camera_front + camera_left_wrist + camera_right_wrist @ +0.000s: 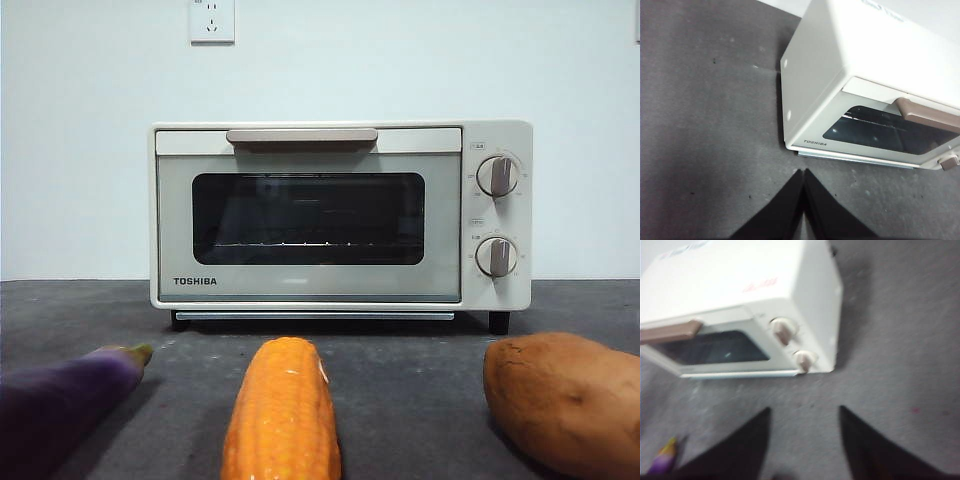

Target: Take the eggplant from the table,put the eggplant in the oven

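Note:
The dark purple eggplant (62, 398) lies on the grey table (400, 370) at the near left, its yellowish-green stem tip pointing toward the oven; that tip also shows as the eggplant (665, 458) in the right wrist view. The cream-white oven (340, 215) stands at the back with its glass door closed. My left gripper (803, 172) hangs shut above bare table near the oven's left front corner (790, 145). My right gripper (804, 411) is open above the table in front of the oven's knobs (782, 331), holding nothing. Neither arm appears in the front view.
An orange-yellow corn cob (282, 412) lies at the near middle and a reddish-brown sweet potato (565, 400) at the near right. A wall with a socket (212, 20) rises behind the oven.

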Robot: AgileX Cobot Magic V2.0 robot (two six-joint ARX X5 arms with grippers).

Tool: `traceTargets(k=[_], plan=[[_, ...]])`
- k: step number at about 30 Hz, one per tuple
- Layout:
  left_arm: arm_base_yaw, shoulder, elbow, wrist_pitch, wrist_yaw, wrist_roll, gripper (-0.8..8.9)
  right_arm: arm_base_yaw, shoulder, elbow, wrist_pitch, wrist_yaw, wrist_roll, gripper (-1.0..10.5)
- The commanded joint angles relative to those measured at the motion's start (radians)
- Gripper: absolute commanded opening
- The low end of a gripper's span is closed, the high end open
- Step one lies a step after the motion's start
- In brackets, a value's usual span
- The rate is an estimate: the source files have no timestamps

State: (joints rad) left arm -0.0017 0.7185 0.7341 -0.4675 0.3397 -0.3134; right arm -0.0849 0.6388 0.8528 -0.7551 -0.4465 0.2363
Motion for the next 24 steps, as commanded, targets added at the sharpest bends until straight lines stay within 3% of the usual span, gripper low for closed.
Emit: traceTargets(k=[1,6,10,15,24], plan=[[-0.017,0.032,0.031,0.011,0.005,0.019,0.06,0.011,0.032,0.018,-0.001,-0.071,0.047,3.5],[-0.050,0.060,0.050,0.011,0.005,0.040,0.06,0.055,0.098,0.018,0.057,-0.340,0.161,3.5],[-0.066,0.060,0.055,0.011,0.005,0.042,0.06,0.120,0.141,0.018,0.120,-0.404,0.219,3.5],[-0.067,0.060,0.056,0.011,0.005,0.044,0.06,0.293,0.208,0.018,0.181,-0.357,0.285,3.5],[-0.067,0.060,0.056,0.011,-0.001,0.074,0.06,0.690,0.410,0.074,0.198,-0.068,0.345,3.5]])
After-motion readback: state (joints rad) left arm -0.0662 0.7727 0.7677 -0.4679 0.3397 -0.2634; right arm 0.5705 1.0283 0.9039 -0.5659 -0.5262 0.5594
